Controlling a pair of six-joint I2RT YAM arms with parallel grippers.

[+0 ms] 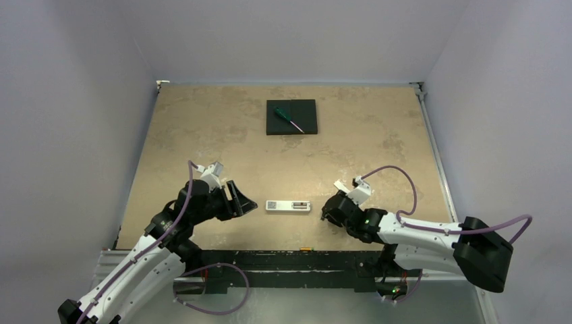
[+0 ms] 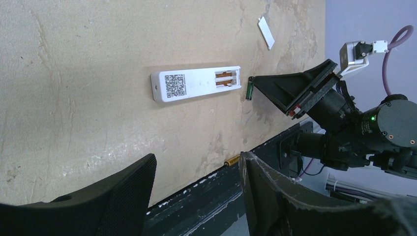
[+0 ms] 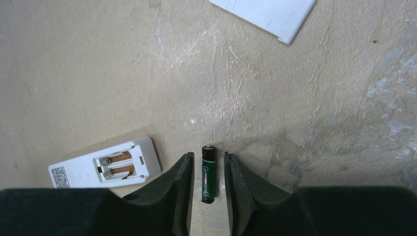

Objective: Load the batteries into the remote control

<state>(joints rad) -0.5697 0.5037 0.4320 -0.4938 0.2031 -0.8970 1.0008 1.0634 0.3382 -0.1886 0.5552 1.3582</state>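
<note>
While left gripper (image 2: 196, 162) hangs open, empty, right gripper (image 3: 206, 157) has jaws apart. Remote control (image 2: 196, 84): face-down, mid near edge of table (image 1: 202, 135), bay uncovered. Battery (image 3: 208, 172) lies btwn right jaws, unpinched. Step looks like pickup; nxt: close, lift, align w/ bay.

QR code (image 2: 175, 84) on back of remote control (image 2: 201, 84), end opposite its battery bay (image 2: 226, 78). Green lettering along battery (image 3: 208, 173) beside remote control: starts "Go", rest illegible.

**Remote face down, bay open**

I see the white remote control (image 1: 288, 206) lying face down at lower centre, QR label up, its battery bay uncovered. One dark battery (image 3: 208, 173) lies flat on the counter (image 1: 202, 135), just beside the remote's open end.
</note>
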